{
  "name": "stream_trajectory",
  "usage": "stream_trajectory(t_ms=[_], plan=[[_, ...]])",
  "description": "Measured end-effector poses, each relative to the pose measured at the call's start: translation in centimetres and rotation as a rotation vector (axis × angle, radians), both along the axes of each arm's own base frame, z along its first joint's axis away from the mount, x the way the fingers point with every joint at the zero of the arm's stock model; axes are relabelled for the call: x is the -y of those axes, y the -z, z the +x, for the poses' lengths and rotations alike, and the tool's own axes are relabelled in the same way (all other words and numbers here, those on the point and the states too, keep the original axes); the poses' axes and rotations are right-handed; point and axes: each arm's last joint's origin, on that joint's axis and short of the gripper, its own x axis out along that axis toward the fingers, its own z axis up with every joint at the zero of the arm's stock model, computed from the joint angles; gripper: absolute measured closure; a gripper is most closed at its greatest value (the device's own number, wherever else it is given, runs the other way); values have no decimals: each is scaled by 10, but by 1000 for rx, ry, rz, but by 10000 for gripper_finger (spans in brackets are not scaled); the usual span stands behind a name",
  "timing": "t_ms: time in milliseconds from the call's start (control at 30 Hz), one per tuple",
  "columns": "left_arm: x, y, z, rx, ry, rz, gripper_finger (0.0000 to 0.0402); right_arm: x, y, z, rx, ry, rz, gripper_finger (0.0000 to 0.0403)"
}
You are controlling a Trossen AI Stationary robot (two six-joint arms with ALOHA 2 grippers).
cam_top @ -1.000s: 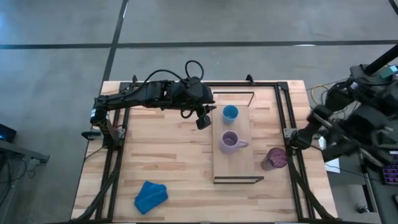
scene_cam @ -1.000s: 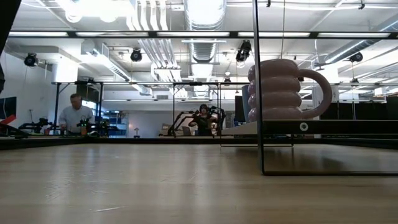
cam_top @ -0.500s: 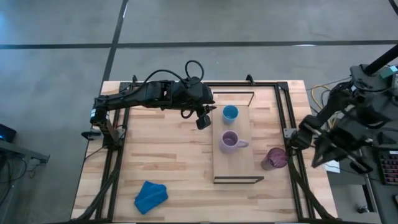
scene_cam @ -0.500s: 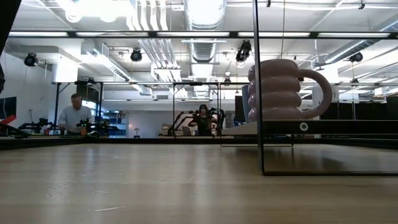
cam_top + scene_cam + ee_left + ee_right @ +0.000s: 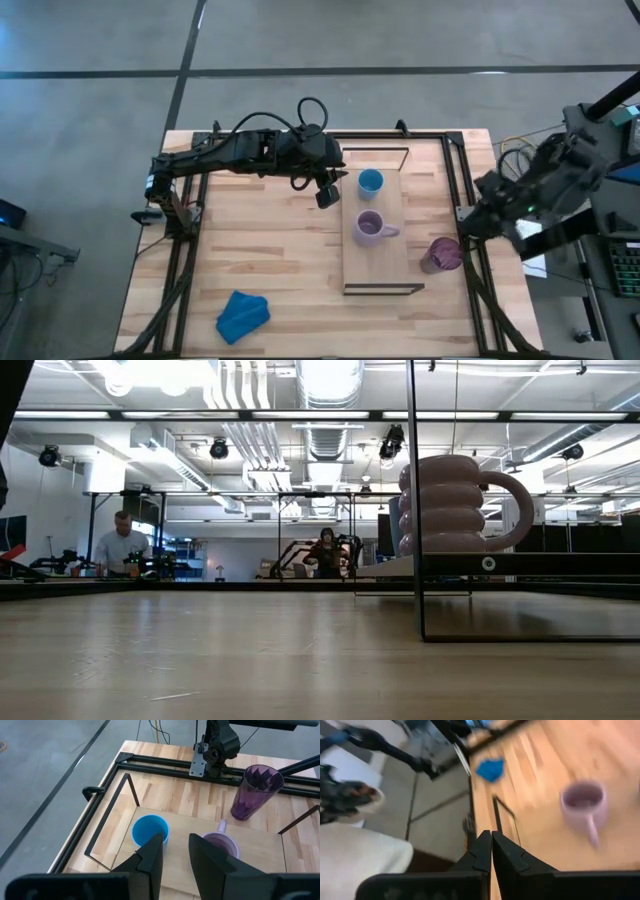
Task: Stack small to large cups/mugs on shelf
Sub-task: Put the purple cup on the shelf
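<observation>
The small blue cup (image 5: pixel 370 182) and the lilac mug (image 5: pixel 368 228) stand upright on the wooden shelf (image 5: pixel 385 270). The blue cup is nearer the far end, and the mug's handle points toward the table's right. The dark purple cup (image 5: pixel 443 255) stands on the table just right of the shelf. My left gripper (image 5: pixel 325 190) hovers left of the blue cup, open and empty (image 5: pixel 175 851). My right gripper (image 5: pixel 491 851) is shut and empty, with its arm (image 5: pixel 500 195) by the table's right edge. The low view shows the mug (image 5: pixel 450 505) on the shelf.
A crumpled blue cloth (image 5: pixel 242 315) lies near the table's front left. Dark frame rails (image 5: pixel 455 180) run along the table's sides and far edge. People sit and stand in the room behind (image 5: pixel 118 545).
My right arm has swung about beside the table's right edge, ending a little nearer the far edge. The cups, the shelf and my left arm have kept still.
</observation>
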Motion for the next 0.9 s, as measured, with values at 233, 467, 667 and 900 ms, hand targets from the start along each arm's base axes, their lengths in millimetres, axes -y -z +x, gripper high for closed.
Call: stream_trajectory(t_ms=[233, 467, 667, 900], plan=[[0, 0, 0, 0, 0, 0, 322, -18, 44, 16, -194, 24, 0, 394], [0, 0, 0, 0, 0, 0, 322, -19, 88, 30, -382, 71, -14, 394], [0, 0, 0, -1, 1, 0, 322, 3, 98, 44, -369, 123, -136, 394], [1, 1, 0, -6, 5, -2, 322, 42, 109, 52, -534, 206, -258, 394]])
